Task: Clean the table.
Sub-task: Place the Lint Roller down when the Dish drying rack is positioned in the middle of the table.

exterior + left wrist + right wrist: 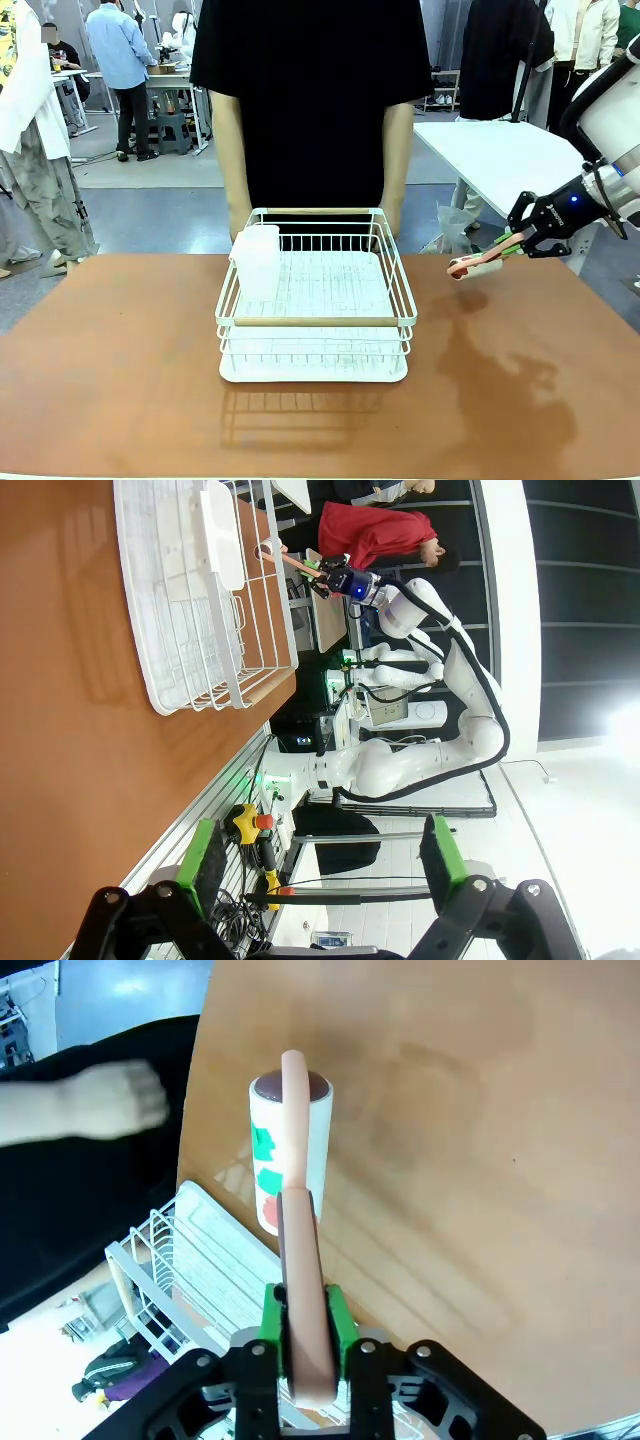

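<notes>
Table [120, 360] beneath lint roller [290, 1150] in right fingers [340, 1322]

We see one obstacle on the table [120, 370]: a white wire dish rack [315, 300] standing mid-table toward the far edge, a white container [257, 262] in its left far corner. Left, right and near parts of the tabletop lie open. A person [312, 100] blocks the far edge behind the rack.

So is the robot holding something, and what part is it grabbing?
Yes. The right gripper is shut on a lint roller with a white paper roll, pinching its long pink plastic handle near the end. The left gripper is open, holding nothing.
</notes>
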Controlling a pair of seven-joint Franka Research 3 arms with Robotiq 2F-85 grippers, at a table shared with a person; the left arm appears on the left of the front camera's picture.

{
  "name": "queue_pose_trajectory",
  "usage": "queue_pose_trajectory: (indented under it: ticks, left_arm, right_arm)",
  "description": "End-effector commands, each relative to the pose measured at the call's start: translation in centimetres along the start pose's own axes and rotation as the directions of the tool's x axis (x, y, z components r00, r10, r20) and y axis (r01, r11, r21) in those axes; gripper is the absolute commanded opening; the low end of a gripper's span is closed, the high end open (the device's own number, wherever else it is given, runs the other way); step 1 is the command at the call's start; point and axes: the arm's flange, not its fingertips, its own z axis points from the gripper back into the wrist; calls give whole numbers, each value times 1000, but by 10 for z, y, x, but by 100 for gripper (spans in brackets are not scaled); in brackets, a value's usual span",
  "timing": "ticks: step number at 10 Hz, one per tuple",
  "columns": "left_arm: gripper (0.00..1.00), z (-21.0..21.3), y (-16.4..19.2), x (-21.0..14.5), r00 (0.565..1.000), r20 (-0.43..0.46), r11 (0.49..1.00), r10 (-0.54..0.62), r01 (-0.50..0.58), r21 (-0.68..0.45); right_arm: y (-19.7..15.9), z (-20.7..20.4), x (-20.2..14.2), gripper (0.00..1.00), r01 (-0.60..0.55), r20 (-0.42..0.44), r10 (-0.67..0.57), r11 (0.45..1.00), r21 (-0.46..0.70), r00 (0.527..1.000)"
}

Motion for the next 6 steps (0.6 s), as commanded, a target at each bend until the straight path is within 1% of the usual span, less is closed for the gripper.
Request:
queue_pose_trajectory:
  ticks: [1,4,6]
  left_arm:
    - [100,2,-1,-2,1000,1,1000,-3,3,-2]
    - [100,2,-1,-2,1000,1,1000,-3,3,-2]
    - [100,2,-1,-2,1000,1,1000,-3,3,-2]
  right_arm:
    - [1,-6,12,22,45,-37,-44,999,30,998]
    - [-3,-13,19,22,113,25,-114,993,30,993]
    - [-8,-25,20,22,120,15,-120,993,-6,993]
